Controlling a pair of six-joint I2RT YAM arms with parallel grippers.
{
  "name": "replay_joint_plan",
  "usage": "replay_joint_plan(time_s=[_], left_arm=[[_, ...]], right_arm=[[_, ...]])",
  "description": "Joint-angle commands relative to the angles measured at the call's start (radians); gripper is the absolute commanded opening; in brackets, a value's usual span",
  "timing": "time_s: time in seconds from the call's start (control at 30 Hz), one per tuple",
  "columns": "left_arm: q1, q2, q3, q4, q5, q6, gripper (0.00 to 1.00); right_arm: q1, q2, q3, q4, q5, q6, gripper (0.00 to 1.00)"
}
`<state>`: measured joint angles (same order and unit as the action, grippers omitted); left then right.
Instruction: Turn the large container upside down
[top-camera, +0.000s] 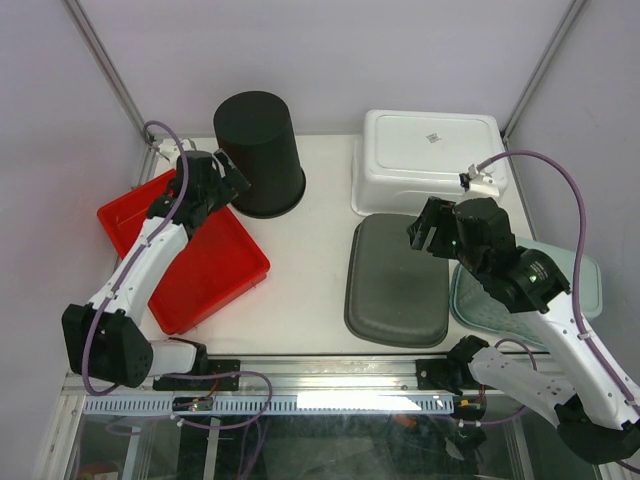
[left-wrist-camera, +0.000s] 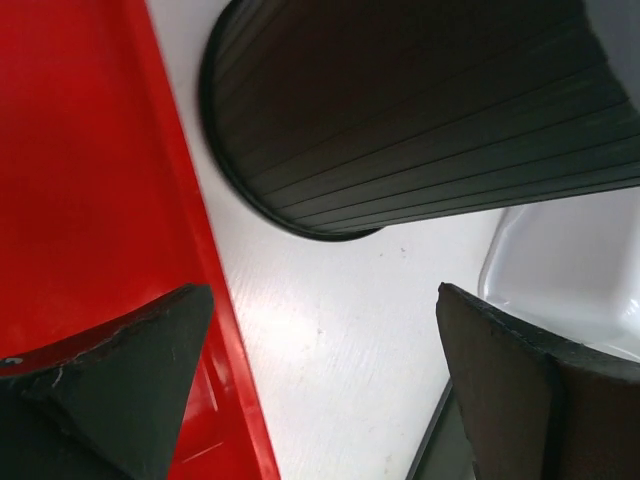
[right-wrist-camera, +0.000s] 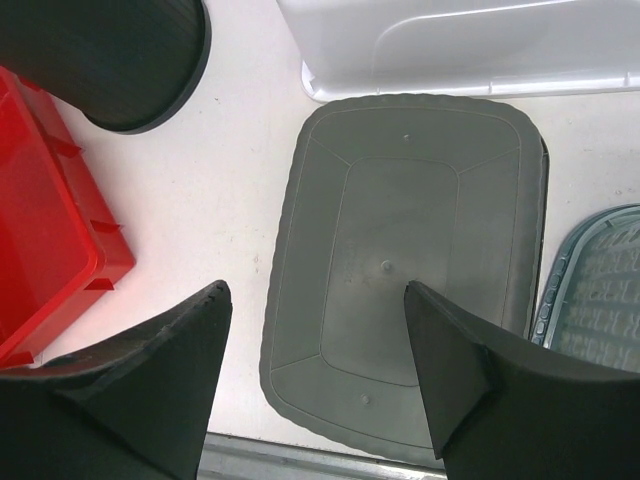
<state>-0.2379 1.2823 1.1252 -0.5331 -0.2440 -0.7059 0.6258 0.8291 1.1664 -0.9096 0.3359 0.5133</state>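
You see the tall black ribbed plastic bin (top-camera: 258, 150) in the upper left of the top view. It stands with its wide rim down on the white table (top-camera: 310, 270) and its closed base up. Your left gripper (top-camera: 234, 176) hangs just beside this rim, partly over the red plastic tray (top-camera: 215, 265), with fingers wide apart and nothing between them. Your right gripper (top-camera: 428, 230), at centre right, is above the grey rectangular plastic tub (top-camera: 395, 285), which lies bottom up. Its fingers are also spread and empty. A white plastic tub (top-camera: 430, 150) lies bottom up in the upper right.
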Motion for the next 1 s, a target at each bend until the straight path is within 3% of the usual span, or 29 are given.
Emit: replay_joint_plan(time_s=[0.0, 0.2, 0.53, 0.97], left_arm=[[0.013, 0.058, 0.059, 0.179, 0.136, 0.084, 0.99], [0.017, 0.219, 0.126, 0.292, 0.191, 0.147, 0.98], [0.012, 0.483, 0.310, 0.421, 0.400, 0.187, 0.95], [-0.082, 0.601, 0.465, 0.393, 0.424, 0.317, 0.98]], right_arm=[[-0.003, -0.009, -0.001, 0.039, 0.027, -0.018, 0.73], [-0.003, -0.005, -0.002, 0.034, 0.032, -0.022, 0.74], [-0.002, -0.026, 0.013, -0.017, 0.069, -0.011, 0.74], [-0.002, -0.029, 0.007, -0.026, 0.085, 0.003, 0.74]])
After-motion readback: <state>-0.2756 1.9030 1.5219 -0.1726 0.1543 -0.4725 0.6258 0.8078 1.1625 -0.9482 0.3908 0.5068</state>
